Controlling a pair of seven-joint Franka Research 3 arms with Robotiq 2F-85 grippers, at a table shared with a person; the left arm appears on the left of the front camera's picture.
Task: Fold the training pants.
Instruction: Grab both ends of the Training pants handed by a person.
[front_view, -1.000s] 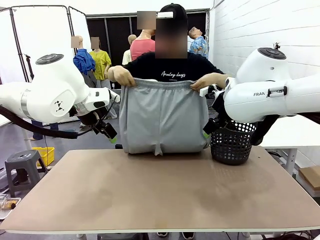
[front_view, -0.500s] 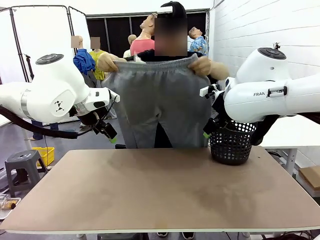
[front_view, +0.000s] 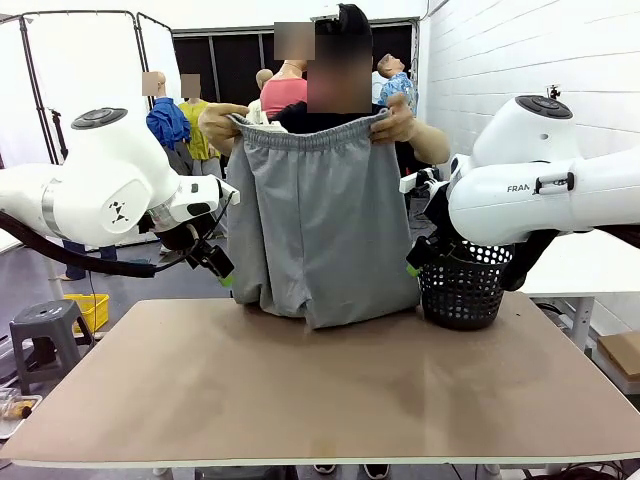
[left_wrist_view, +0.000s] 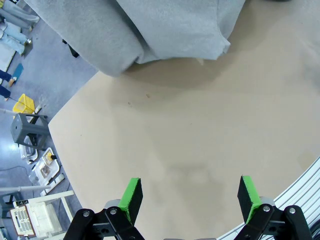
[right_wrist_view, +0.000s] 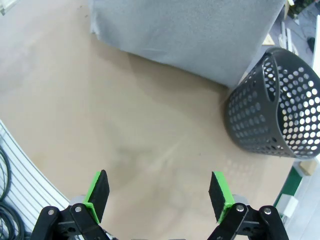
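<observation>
A person at the far side holds the light grey training pants (front_view: 318, 220) up by the waistband with both hands (front_view: 398, 122), the leg ends hanging down to the far edge of the table (front_view: 320, 390). The pants (left_wrist_view: 150, 30) hang at the top of the left wrist view, and the pants (right_wrist_view: 185, 35) also hang at the top of the right wrist view. My left gripper (front_view: 222, 270) hovers just left of the pants, open. My right gripper (front_view: 412, 262) hovers just right of them, open. Nothing sits between the green pads (left_wrist_view: 131, 196) or the right ones (right_wrist_view: 98, 194).
A black mesh basket (front_view: 460, 290) stands at the far right of the table, close to my right gripper, and the basket (right_wrist_view: 270, 110) shows in the right wrist view too. A grey stool (front_view: 45, 335) and a yellow crate (front_view: 85, 308) sit on the floor at the left.
The person lifted the pants from a bunched hold at chest height to a higher hold, letting them hang full length; the leg ends now reach the table edge. Both arms stayed still.
</observation>
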